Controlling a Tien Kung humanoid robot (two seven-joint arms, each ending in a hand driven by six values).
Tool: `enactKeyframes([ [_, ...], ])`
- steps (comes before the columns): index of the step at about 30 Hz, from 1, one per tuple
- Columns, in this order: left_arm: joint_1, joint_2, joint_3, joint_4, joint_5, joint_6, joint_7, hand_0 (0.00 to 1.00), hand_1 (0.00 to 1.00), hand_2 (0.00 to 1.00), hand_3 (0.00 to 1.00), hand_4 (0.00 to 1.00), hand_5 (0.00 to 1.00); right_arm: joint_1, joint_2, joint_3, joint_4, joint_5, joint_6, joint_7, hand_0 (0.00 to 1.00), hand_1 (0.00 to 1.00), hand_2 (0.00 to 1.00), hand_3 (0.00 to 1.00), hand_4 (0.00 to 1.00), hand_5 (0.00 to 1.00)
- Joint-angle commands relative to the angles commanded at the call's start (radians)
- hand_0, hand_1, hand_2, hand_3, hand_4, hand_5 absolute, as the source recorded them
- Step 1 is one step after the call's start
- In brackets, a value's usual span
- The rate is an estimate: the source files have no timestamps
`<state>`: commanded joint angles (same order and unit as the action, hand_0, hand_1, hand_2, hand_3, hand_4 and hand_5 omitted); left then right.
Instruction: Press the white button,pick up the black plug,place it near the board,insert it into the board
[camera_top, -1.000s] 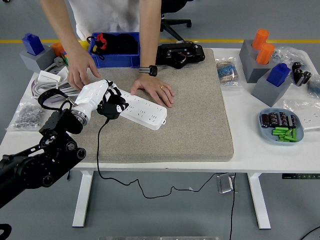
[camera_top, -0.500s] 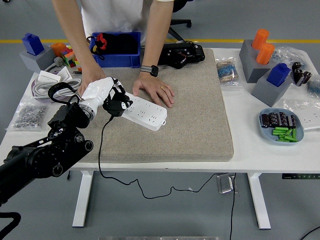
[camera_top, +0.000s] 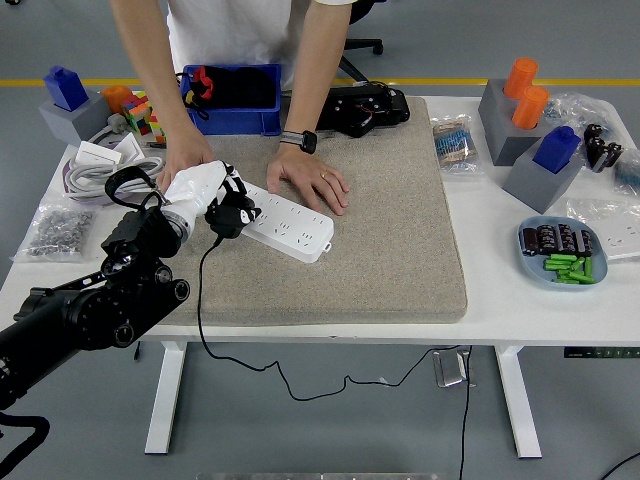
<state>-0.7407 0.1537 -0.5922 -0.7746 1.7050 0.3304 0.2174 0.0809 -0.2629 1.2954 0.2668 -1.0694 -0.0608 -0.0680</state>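
A white power strip (camera_top: 285, 224) lies slantwise on the beige mat (camera_top: 380, 230). My left hand (camera_top: 208, 194), in a white shell, is shut on the black plug (camera_top: 229, 214) and holds it at the strip's left end, touching or just above it. The plug's black cable (camera_top: 200, 300) hangs down over the table's front edge. A person at the far side rests one hand (camera_top: 315, 182) on the strip's upper edge and the other hand (camera_top: 185, 157) just behind my left hand. My right arm is out of view. I cannot see the white button.
A blue bin (camera_top: 232, 98) and a black device (camera_top: 360, 108) stand behind the mat. Coiled cables (camera_top: 100, 170) and a bag of screws (camera_top: 50, 225) lie at the left. Grey blocks with orange and blue parts (camera_top: 525, 125) and a blue dish (camera_top: 560, 252) sit at the right.
My left arm has moved a little to the right, keeping the plug at the strip's left end. The person has leaned in; one hand moved closer behind my hand.
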Motion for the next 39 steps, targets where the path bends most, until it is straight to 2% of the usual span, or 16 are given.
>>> enactKeyframes([
  [8,-0.014,-0.013,0.008,0.036,0.003,-0.001,0.001,0.273,0.231,0.253,0.384,0.313,0.002,-0.001,0.000,0.000,0.000,0.001,0.000,0.000,0.749,0.625,0.622,0.597,0.627,0.398],
  [21,-0.023,0.004,0.034,0.050,-0.001,-0.017,0.005,0.272,0.230,0.252,0.385,0.318,0.002,-0.005,0.000,0.006,0.001,0.000,0.000,0.000,0.750,0.624,0.622,0.598,0.627,0.397],
  [28,-0.028,0.004,0.034,0.056,0.000,-0.018,0.003,0.272,0.229,0.253,0.385,0.318,0.002,-0.003,0.001,0.006,0.002,0.000,0.000,0.000,0.749,0.624,0.622,0.598,0.627,0.396],
  [29,-0.028,0.004,0.034,0.056,0.001,-0.017,0.003,0.310,0.310,0.312,0.477,0.440,0.002,-0.003,0.001,0.006,0.003,0.000,0.000,0.000,0.749,0.625,0.622,0.598,0.627,0.396],
  [34,-0.029,0.003,0.032,0.058,0.005,-0.017,0.000,0.310,0.310,0.312,0.477,0.440,0.002,-0.002,0.001,0.010,0.003,0.000,0.000,0.000,0.749,0.625,0.622,0.598,0.627,0.396],
  [35,-0.029,0.003,0.031,0.058,0.006,-0.016,-0.002,0.427,0.504,0.482,0.591,0.563,0.002,-0.002,0.001,0.010,0.003,0.000,0.000,0.000,0.748,0.624,0.622,0.597,0.626,0.395],
  [39,-0.028,0.005,0.030,0.055,0.006,-0.010,-0.013,0.427,0.504,0.482,0.591,0.563,0.002,-0.003,0.002,0.010,0.002,-0.001,0.001,0.000,0.748,0.624,0.622,0.597,0.626,0.395],
])
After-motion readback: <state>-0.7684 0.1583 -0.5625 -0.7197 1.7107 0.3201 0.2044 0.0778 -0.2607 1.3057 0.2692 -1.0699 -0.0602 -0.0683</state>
